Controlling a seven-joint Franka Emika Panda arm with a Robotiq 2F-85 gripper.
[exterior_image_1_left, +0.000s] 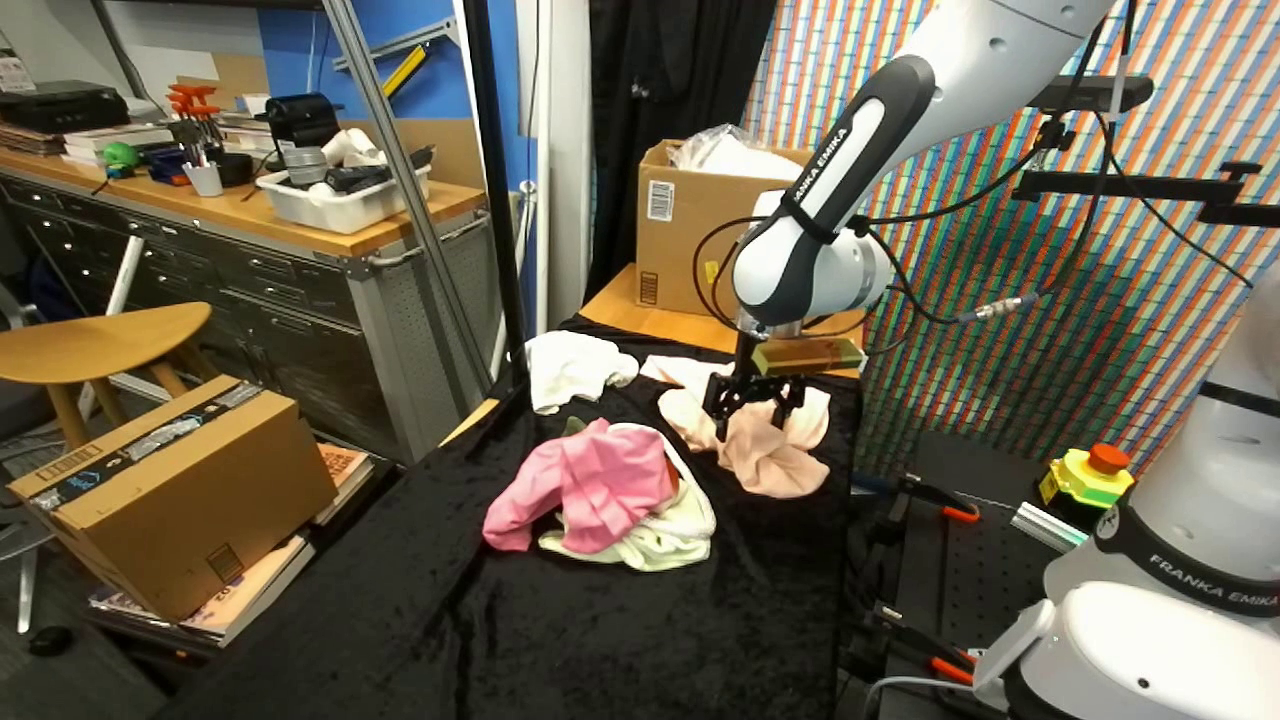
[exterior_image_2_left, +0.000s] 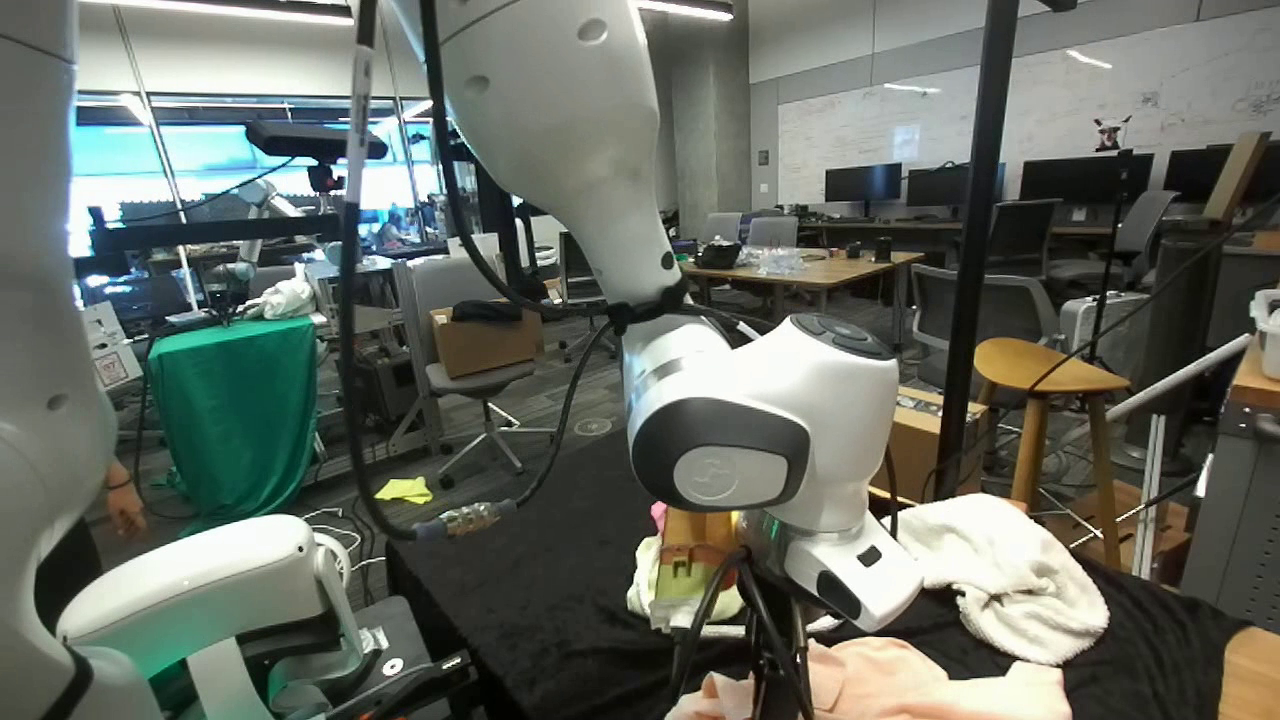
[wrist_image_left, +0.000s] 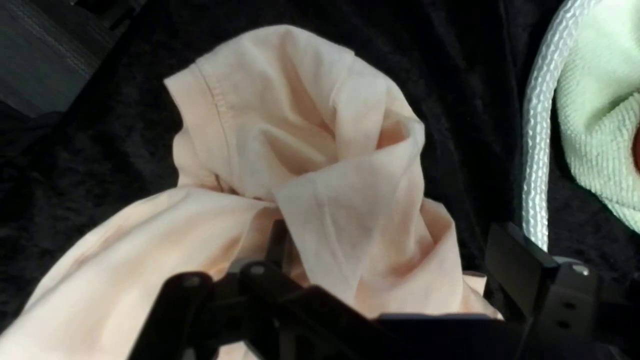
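My gripper (wrist_image_left: 400, 255) points down over a crumpled peach cloth (wrist_image_left: 350, 135), its jaws wide apart. In the wrist view the left finger is sunk among the folds, partly hidden by them. The right finger (wrist_image_left: 522, 270) stands beyond the cloth's edge, with a dark gap between them. Folds of the cloth lie between the fingers, not pinched. In an exterior view, the gripper (exterior_image_1_left: 751, 422) is down at the peach cloth (exterior_image_1_left: 775, 460). A pink cloth (exterior_image_1_left: 600, 485) lies nearby on a pale green cloth (exterior_image_1_left: 665, 540), with something orange-red (exterior_image_1_left: 672, 477) partly showing.
A white cloth (exterior_image_1_left: 575, 368) lies toward the back of the black-covered table (exterior_image_1_left: 640, 640). Beside the pale green cloth runs a white braided edge (wrist_image_left: 537, 125). A cardboard box (exterior_image_1_left: 680, 230) stands behind the arm. A black upright post (exterior_image_1_left: 497, 200) rises at the table's side.
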